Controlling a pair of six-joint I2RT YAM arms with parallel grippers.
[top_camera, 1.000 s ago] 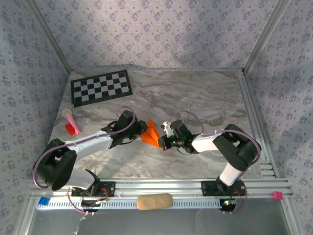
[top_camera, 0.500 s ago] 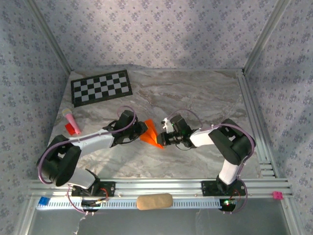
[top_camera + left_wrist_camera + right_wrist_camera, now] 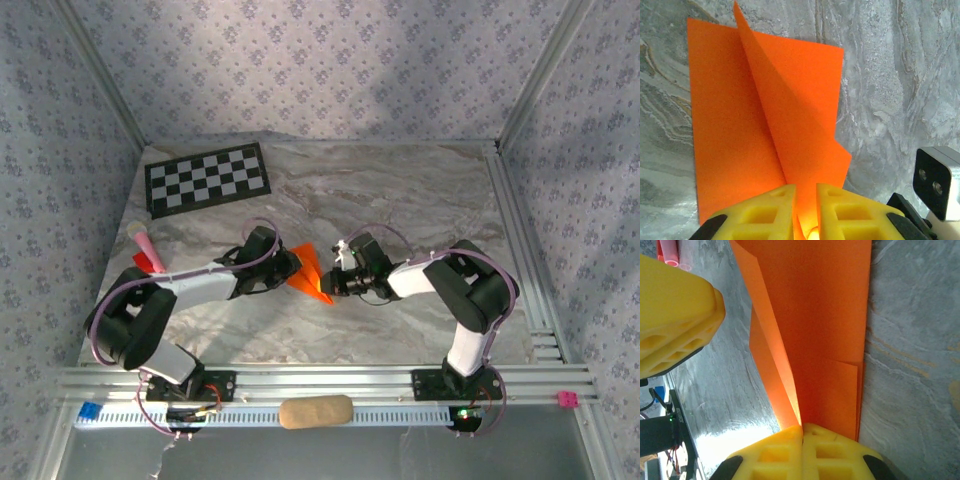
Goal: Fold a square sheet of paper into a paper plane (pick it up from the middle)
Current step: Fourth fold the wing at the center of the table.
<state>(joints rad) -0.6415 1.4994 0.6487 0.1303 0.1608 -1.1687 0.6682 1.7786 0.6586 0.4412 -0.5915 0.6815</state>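
The square sheet of paper [image 3: 308, 270] is bright orange and partly folded, lying mid-table with a creased flap standing up. In the left wrist view the sheet [image 3: 765, 125] fans out ahead of my left gripper [image 3: 805, 192]. Its yellow fingers [image 3: 760, 212] stand a narrow gap apart, with the raised fold running between them. My right gripper [image 3: 802, 429] is shut on the opposite edge of the sheet [image 3: 825, 315], pads pressed together on the crease. From above, the left gripper [image 3: 289, 268] and the right gripper [image 3: 334, 283] face each other across the paper.
A checkerboard sheet [image 3: 208, 178] lies at the back left. A small pink and red object [image 3: 146, 250] sits by the left edge. A tan pad [image 3: 315, 411] rests on the front rail. The right arm's grey block [image 3: 935, 182] shows beside the paper.
The left gripper's jaws have narrowed around the raised fold. Both grippers and the paper have stayed in about the same place, but the right arm's elbow has drawn in.
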